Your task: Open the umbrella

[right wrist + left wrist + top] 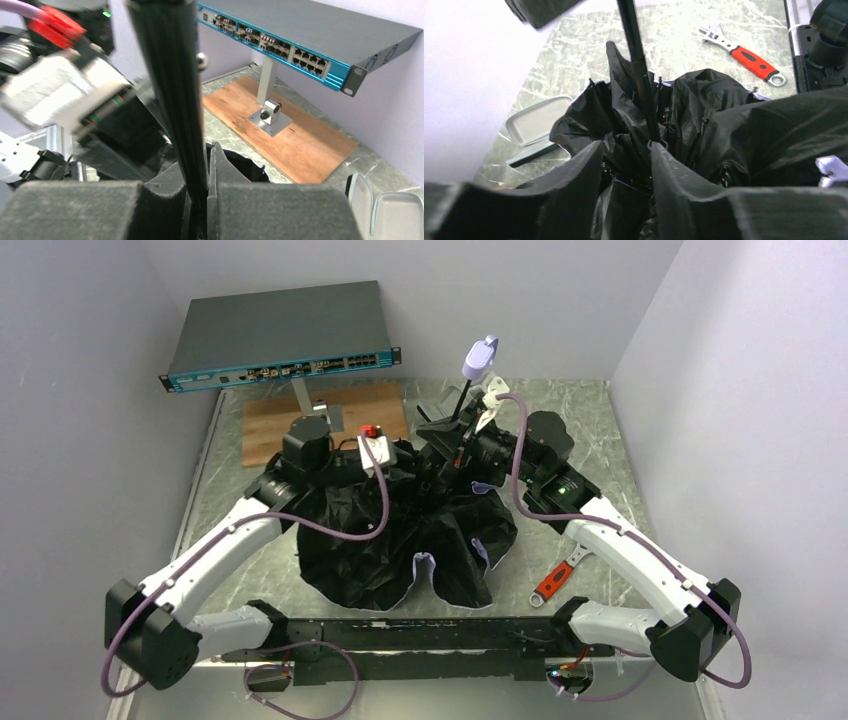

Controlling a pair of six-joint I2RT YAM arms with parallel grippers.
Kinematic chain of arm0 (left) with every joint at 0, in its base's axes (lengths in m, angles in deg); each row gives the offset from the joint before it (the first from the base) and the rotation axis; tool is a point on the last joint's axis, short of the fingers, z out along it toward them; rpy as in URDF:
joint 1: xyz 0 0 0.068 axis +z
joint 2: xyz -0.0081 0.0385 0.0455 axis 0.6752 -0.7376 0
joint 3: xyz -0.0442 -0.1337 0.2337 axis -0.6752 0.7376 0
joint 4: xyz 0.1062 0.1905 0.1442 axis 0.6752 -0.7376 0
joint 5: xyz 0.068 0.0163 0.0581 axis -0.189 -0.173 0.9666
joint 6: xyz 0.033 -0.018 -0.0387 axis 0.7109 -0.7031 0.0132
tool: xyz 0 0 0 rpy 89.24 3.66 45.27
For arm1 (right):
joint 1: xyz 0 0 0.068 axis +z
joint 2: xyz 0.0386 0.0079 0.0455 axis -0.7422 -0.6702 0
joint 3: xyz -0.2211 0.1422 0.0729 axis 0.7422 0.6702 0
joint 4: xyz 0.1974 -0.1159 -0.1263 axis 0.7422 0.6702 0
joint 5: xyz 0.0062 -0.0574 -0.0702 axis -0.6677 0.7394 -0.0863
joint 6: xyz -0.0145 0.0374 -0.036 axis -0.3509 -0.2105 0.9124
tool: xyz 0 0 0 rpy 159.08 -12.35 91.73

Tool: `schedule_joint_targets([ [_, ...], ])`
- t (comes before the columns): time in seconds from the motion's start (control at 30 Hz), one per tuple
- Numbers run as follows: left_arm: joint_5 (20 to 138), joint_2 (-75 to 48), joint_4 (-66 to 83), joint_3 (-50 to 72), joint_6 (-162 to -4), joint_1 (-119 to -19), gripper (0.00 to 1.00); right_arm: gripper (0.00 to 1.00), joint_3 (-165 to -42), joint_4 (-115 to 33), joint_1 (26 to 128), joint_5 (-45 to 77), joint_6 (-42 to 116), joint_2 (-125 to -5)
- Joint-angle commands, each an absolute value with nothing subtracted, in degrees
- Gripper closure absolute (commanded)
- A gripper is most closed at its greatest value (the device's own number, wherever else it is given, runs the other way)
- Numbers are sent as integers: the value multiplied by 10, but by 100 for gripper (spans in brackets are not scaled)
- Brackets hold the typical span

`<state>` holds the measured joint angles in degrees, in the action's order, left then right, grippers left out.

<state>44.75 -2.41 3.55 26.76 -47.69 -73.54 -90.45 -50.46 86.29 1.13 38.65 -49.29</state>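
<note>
The umbrella (pixel 400 540) sits on the table (pixel 600 430), wrench (pixel 553 580) to its right, network switch (pixel 280 335) behind it.

The umbrella (pixel 400 540) sits mid-desk (pixel 590 415), its black canopy crumpled and spread low, with pale edges showing at the near side. Its shaft (pixel 461 400) rises tilted toward the back, the lavender handle (pixel 479 358) on top. The left arm (pixel 225 545) and right arm (pixel 625 540) both reach in over the canopy. A red-handled wrench (pixel 556 580) lies to its right — a switch (pixel 280 335) stands on a wooden board (pixel 300 425) at back left.
</note>
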Motion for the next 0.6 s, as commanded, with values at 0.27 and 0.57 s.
schedule_joint_targets([
  [0.27, 551, -162, 88, 262, -510, -727, 70, 100, -969, -551, 866, -45, 353, -453],
  [0.57, 625, -225, 1, 246, -487, -668, 71, 100, -971, -491, 865, -73, 375, -417],
])
